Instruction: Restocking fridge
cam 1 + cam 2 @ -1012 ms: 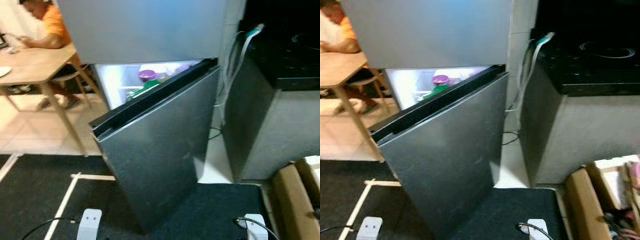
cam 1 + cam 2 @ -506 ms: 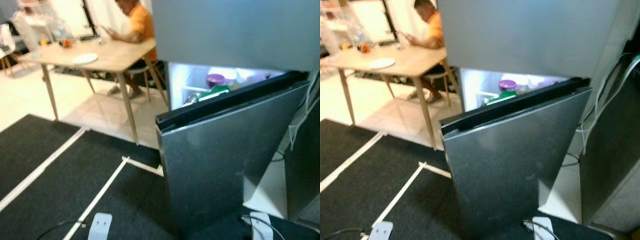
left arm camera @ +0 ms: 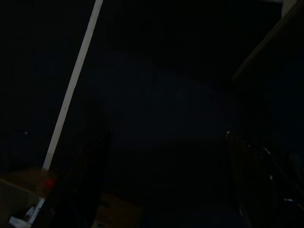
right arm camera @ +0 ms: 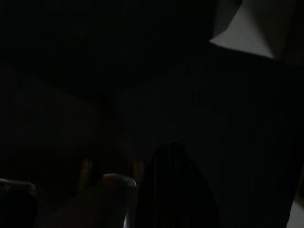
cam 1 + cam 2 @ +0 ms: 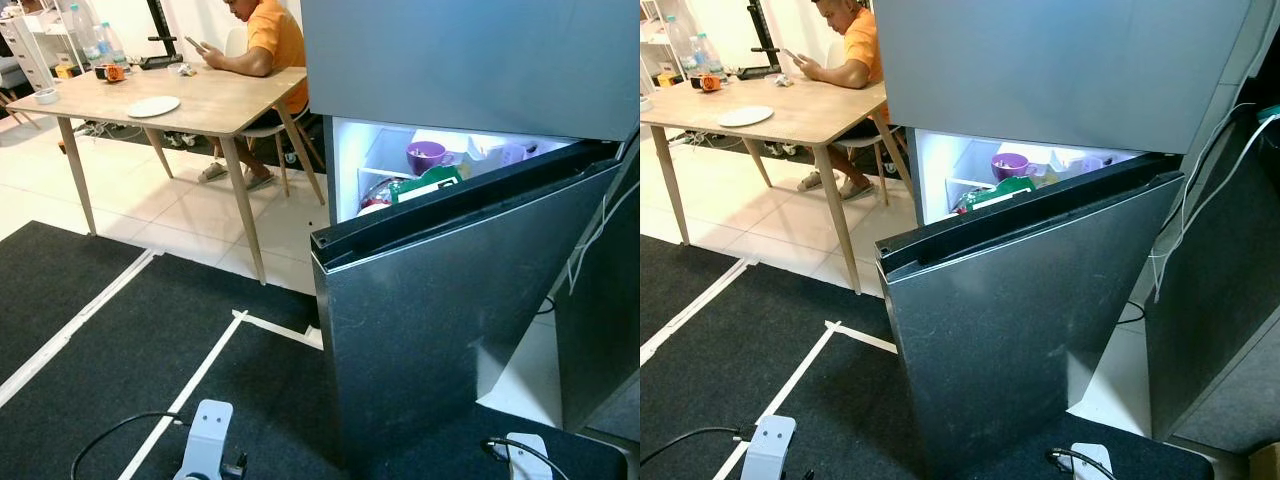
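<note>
The grey fridge (image 5: 470, 60) stands to my front right, its upper door shut. Its lower door (image 5: 450, 320) is swung wide towards me and the lit compartment shows behind it. Inside sit a purple bowl (image 5: 426, 156), a green packet (image 5: 428, 185) and a pale container (image 5: 500, 152). Both arms hang low: the left arm (image 5: 205, 445) and the right arm (image 5: 520, 455) show at the bottom edge. In the dark left wrist view my left gripper (image 3: 168, 135) is open over the black mat. My right gripper (image 4: 168, 152) hangs idle in shade.
A wooden table (image 5: 200, 105) with a white plate (image 5: 153, 106) and bottles (image 5: 95, 40) stands at the left, and a person in an orange shirt (image 5: 270, 35) sits behind it. Black mats with white tape lines (image 5: 185, 395) cover the floor. A dark cabinet (image 5: 1220, 300) flanks the fridge.
The whole picture has shifted: my head turned left, bringing the table and person into view and moving the fridge to the right. The fridge door stays open as before.
</note>
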Motion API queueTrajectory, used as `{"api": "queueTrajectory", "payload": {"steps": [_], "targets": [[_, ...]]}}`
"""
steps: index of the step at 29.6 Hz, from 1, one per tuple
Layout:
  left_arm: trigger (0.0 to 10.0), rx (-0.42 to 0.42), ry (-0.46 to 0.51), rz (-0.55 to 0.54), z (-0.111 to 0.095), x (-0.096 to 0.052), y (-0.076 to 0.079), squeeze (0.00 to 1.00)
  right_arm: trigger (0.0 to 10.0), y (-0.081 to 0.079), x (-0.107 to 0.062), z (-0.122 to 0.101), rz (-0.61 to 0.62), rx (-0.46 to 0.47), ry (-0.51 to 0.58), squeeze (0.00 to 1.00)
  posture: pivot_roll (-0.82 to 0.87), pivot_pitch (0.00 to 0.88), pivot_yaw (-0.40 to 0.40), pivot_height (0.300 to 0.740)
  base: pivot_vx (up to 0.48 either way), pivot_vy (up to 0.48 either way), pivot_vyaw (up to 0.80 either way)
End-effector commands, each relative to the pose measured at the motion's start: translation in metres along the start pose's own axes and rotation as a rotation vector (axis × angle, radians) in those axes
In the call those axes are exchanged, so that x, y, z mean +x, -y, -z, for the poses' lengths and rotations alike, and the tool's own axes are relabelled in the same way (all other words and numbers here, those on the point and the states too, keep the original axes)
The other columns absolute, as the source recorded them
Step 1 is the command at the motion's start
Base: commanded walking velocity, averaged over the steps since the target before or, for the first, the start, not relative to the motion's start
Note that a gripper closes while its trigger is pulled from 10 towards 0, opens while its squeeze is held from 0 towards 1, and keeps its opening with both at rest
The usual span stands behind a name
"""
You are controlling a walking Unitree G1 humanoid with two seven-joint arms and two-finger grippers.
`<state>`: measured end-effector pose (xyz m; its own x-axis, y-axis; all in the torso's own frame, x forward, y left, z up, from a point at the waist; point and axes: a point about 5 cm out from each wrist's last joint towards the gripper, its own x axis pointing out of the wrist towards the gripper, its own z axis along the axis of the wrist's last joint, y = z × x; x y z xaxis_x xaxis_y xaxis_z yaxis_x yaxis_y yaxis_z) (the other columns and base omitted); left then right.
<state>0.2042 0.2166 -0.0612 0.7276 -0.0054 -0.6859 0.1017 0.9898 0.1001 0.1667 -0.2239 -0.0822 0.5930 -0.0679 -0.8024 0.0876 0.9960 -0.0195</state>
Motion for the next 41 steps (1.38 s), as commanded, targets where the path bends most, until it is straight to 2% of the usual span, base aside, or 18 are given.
{"api": "queueTrajectory", "payload": {"steps": [1, 17, 20, 35, 36, 37, 39, 40, 41], "targets": [[10.0, -0.009, 0.005, 0.009, 0.000, 0.000, 0.002, 0.00, 10.0, -0.002, 0.000, -0.001, -0.006, 0.006, 0.010, 0.00, -0.08, 0.074, 0.054, 0.734, 0.345, 0.000, 0.00], [10.0, -0.016, 0.015, 0.006, 0.002, -0.001, 0.006, 0.00, 10.0, -0.004, 0.002, -0.008, -0.024, 0.009, 0.043, 0.00, -0.07, 0.073, 0.051, 0.734, 0.344, 0.000, 0.00], [10.0, -0.024, 0.018, 0.019, 0.004, -0.002, 0.012, 0.00, 10.0, -0.003, 0.001, -0.008, -0.019, 0.006, 0.037, 0.00, -0.07, 0.071, 0.050, 0.734, 0.000, 0.000, 0.00], [10.0, -0.017, 0.012, 0.034, 0.009, -0.004, 0.015, 0.00, 10.0, 0.003, -0.001, -0.004, -0.020, 0.005, 0.037, 0.00, -0.08, 0.073, 0.049, 0.734, 0.000, 0.000, 0.00], [10.0, -0.016, 0.013, 0.034, 0.010, -0.005, 0.015, 0.00, 10.0, 0.000, -0.002, -0.012, -0.114, 0.005, 0.124, 0.00, -0.07, 0.068, 0.047, 0.734, 0.000, 0.000, 0.00], [10.0, -0.016, 0.013, 0.034, 0.010, -0.005, 0.015, 0.00, 10.0, 0.000, -0.002, -0.012, -0.114, 0.005, 0.124, 0.00, -0.07, 0.068, 0.047, 0.734, 0.000, 0.000, 0.00], [10.0, -0.016, 0.016, 0.031, 0.012, -0.006, 0.014, 0.00, 10.0, -0.014, -0.011, -0.022, -0.355, -0.100, 0.273, 0.00, -0.07, 0.065, 0.045, 0.734, 0.000, 0.000, 0.00], [10.0, -0.016, 0.016, 0.031, 0.012, -0.006, 0.014, 0.00, 10.0, -0.014, -0.011, -0.022, -0.355, -0.100, 0.273, 0.00, -0.07, 0.065, 0.045, 0.734, 0.000, 0.000, 0.00], [10.0, -0.017, 0.018, 0.030, 0.012, -0.007, 0.013, 0.00, 10.0, -0.019, -0.016, -0.023, -0.440, -0.139, 0.314, 0.00, -0.07, 0.061, 0.045, 0.734, 0.000, 0.000, 0.00]]}}
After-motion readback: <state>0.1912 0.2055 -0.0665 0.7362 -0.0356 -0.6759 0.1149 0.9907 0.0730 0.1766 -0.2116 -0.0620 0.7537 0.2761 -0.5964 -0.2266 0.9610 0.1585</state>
